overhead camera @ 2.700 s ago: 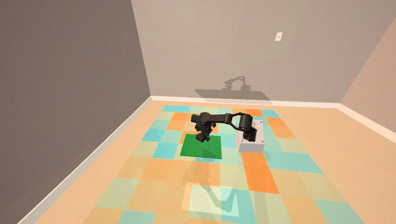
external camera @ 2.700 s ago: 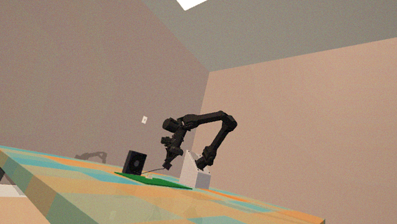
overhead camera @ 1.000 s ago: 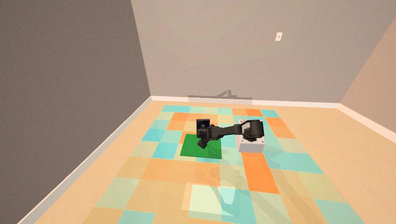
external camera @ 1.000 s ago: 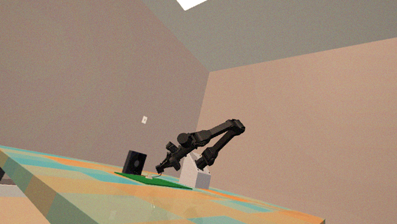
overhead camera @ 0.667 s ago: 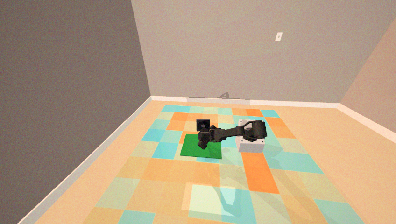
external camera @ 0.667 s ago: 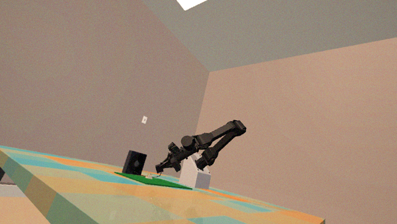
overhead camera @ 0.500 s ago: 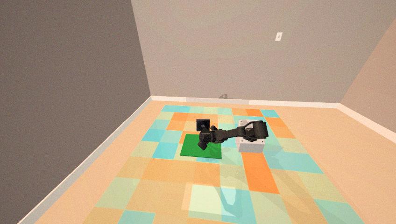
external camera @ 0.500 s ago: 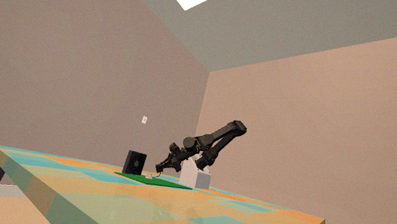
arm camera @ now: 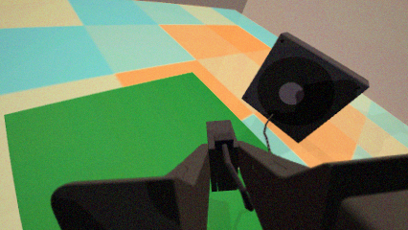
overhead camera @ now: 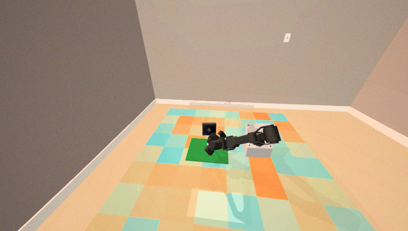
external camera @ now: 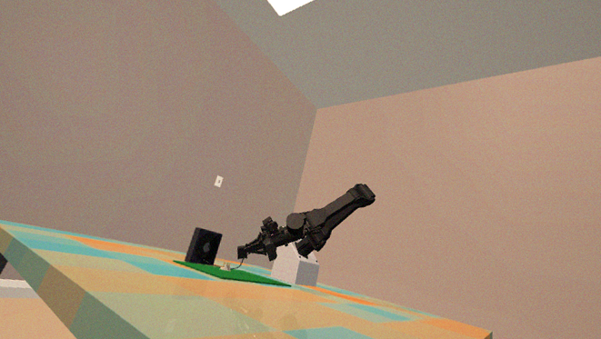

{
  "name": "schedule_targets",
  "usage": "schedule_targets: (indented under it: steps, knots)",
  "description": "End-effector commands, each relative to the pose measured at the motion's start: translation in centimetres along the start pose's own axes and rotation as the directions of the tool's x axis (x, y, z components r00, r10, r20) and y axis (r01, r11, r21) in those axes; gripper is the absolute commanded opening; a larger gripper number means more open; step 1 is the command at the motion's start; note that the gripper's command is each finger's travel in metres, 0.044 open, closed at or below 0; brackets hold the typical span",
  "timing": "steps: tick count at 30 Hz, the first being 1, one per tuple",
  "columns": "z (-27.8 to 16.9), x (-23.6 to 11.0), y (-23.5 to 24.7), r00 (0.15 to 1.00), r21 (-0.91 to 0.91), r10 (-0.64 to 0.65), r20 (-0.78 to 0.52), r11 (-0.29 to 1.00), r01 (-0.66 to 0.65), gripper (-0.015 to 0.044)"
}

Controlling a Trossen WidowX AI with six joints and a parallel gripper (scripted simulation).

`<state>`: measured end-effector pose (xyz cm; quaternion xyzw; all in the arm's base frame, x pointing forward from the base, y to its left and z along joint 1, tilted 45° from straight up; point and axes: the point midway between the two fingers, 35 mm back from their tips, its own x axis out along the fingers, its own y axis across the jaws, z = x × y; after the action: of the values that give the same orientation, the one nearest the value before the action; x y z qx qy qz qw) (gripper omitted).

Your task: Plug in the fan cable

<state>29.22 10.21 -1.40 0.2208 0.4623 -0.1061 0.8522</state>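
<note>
The green board (overhead camera: 197, 151) (external camera: 264, 279) (arm camera: 96, 144) lies flat on the table. The black fan (overhead camera: 209, 128) (external camera: 203, 245) (arm camera: 302, 93) stands upright just beyond the board's far edge. My gripper (overhead camera: 209, 150) (external camera: 242, 253) (arm camera: 221, 149) is shut on the dark fan plug (arm camera: 220, 134) and holds it low over the board, tilted. The thin cable (arm camera: 267, 131) runs from the fan down to the plug. The small pale four-pin header (external camera: 225, 266) sits on the board, just short of the gripper tip in the side view. In the wrist view the header is hidden.
The white robot base (overhead camera: 259, 146) (external camera: 296, 270) stands beside the board. The checkered table (overhead camera: 172, 177) (external camera: 162, 297) stretches wide on all sides, with its edges far from the board.
</note>
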Motion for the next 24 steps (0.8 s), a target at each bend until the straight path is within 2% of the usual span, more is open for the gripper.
schedule_targets:
  steps: [1, 24]
  knots:
    - [0.1, -0.5, 0.0, 0.999, 0.024, 0.013, 0.05, 1.0, -0.014, 0.0]
    - [0.3, -2.9, 0.2, 0.956, 0.147, 0.087, 0.28, 0.98, -0.132, 0.0]
